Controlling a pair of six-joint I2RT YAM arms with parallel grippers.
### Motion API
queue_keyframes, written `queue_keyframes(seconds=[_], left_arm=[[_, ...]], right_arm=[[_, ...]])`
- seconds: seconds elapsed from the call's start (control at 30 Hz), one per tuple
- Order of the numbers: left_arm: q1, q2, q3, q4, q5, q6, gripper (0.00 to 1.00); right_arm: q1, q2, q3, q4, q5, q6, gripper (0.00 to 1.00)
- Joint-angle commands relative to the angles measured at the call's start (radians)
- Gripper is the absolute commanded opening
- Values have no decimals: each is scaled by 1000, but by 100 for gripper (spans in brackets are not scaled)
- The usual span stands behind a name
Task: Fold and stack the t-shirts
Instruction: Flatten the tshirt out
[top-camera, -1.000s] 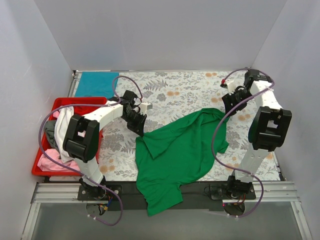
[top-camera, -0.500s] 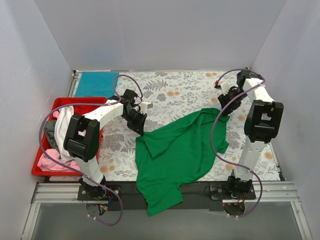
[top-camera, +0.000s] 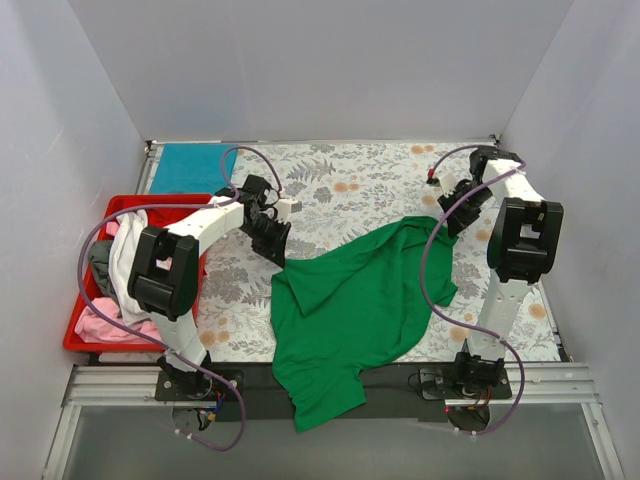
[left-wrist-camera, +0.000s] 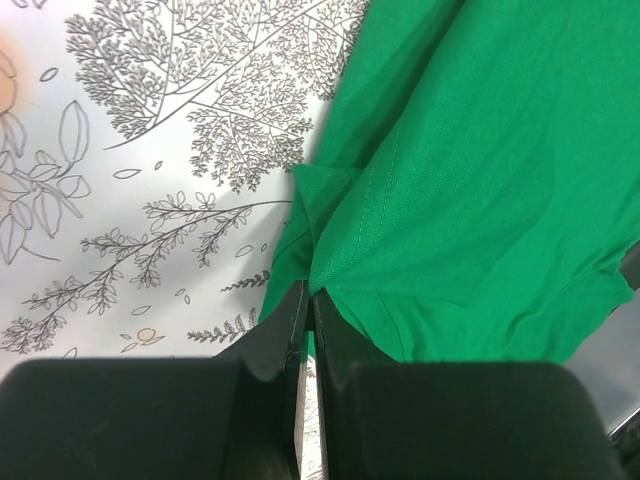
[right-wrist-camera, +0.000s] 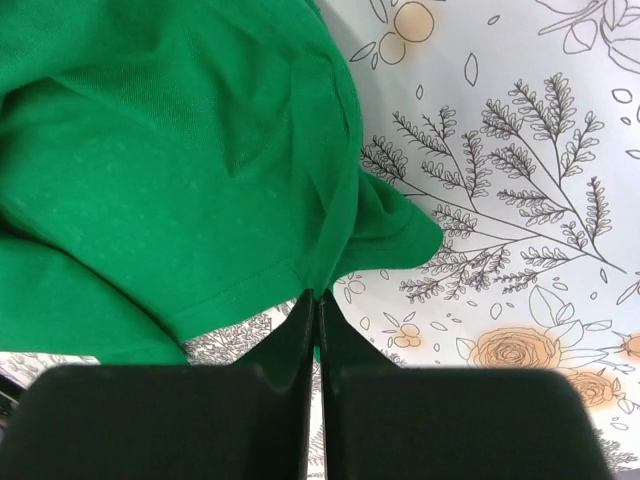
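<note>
Ground: floral table cloth (top-camera: 370, 185) across the whole work area, far half bare, so there is room to spread toward the back. On it: green t-shirt (top-camera: 355, 300), rumpled mid-table, lower part draped over the near edge. Judged soft, light and limp; it will sag and drag, best taken at hems and corners. At left: red tray (top-camera: 160, 203) with a heap of other shirts (top-camera: 120, 270); teal shirt (top-camera: 190, 168) folded flat in the far-left corner. Pinched tight on green cloth: left gripper (left-wrist-camera: 305, 300) at the left hem, right gripper (right-wrist-camera: 312, 300) at the far-right corner
</note>
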Motion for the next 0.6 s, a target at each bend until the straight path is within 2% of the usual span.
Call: queue_keyframes(seconds=[0.0, 0.07, 0.17, 0.27, 0.33, 0.5, 0.57], left_arm=[[29, -20, 61, 23, 20, -8, 0], [58, -25, 105, 25, 14, -14, 0], [120, -14, 260, 20, -14, -6, 0], [195, 36, 520, 6, -29, 0, 0], [222, 47, 613, 15, -37, 2, 0], [272, -6, 776, 103, -77, -37, 0], [292, -76, 820, 167, -100, -57, 0]], right_arm=[[3, -59, -1, -22, 5, -38, 1], [2, -80, 40, -22, 11, -35, 1], [-6, -119, 130, -22, 6, -19, 1], [-6, -156, 323, -16, -4, -1, 1], [-6, -159, 463, -15, -1, 21, 1], [-6, -217, 643, 24, 25, 45, 1], [-6, -307, 637, 109, 34, 62, 1]])
